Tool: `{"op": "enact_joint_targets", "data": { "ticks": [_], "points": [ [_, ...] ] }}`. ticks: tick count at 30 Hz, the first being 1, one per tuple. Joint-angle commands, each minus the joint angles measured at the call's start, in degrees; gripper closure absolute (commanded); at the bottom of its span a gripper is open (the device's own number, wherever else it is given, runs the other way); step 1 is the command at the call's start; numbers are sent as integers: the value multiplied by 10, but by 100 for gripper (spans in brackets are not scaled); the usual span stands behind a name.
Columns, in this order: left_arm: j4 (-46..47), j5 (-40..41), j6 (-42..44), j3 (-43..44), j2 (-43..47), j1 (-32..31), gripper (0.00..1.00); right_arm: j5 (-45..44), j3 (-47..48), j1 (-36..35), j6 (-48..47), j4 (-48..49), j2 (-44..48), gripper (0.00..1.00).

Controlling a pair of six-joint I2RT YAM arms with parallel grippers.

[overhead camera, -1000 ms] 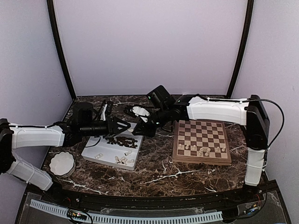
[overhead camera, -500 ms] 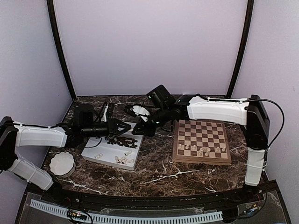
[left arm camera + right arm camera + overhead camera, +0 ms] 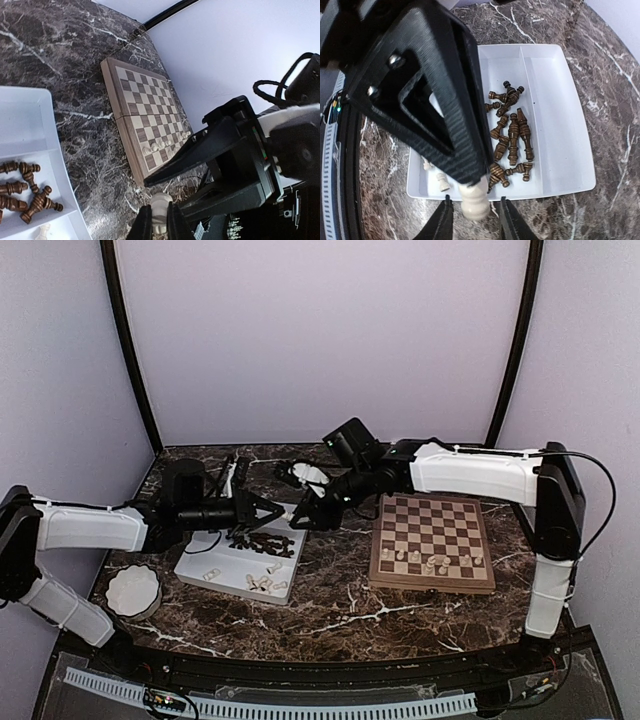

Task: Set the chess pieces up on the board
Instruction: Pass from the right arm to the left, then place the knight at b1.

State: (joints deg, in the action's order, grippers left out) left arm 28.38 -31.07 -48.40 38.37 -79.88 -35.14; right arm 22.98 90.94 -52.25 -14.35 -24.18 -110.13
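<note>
Pale wood meets black metal mid-frame: the left gripper is clamped tight on a cream piece, held in the air over the upper-right corner of the tray in the overhead view. The right gripper brackets the same piece, its jaws parted with a gap on each side. Dark pieces lie heaped in the tray. At centre-right, the board carries several cream pieces along its near rows.
</note>
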Motion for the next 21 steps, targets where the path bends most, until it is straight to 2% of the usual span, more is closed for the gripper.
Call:
{"op": "enact_joint_targets", "data": {
  "ticks": [1, 3, 6, 9, 16, 21],
  "points": [
    [-111, 36, 106, 83, 6, -16, 98, 30, -49, 78, -85, -54, 87, 60],
    [-170, 63, 165, 124, -2, -32, 98, 11, -100, 118, -116, -67, 125, 58],
    [-255, 107, 248, 205, -35, -71, 99, 50, -173, 214, -114, -75, 190, 57],
    [-353, 149, 348, 276, -76, -111, 99, 47, -241, 314, -111, -71, 253, 56],
    [-458, 196, 472, 434, -200, -179, 100, 72, -391, 541, -49, 8, 377, 57],
    [-518, 233, 547, 542, -297, -230, 100, 46, -470, 591, -40, 85, 457, 45]
  ]
}}
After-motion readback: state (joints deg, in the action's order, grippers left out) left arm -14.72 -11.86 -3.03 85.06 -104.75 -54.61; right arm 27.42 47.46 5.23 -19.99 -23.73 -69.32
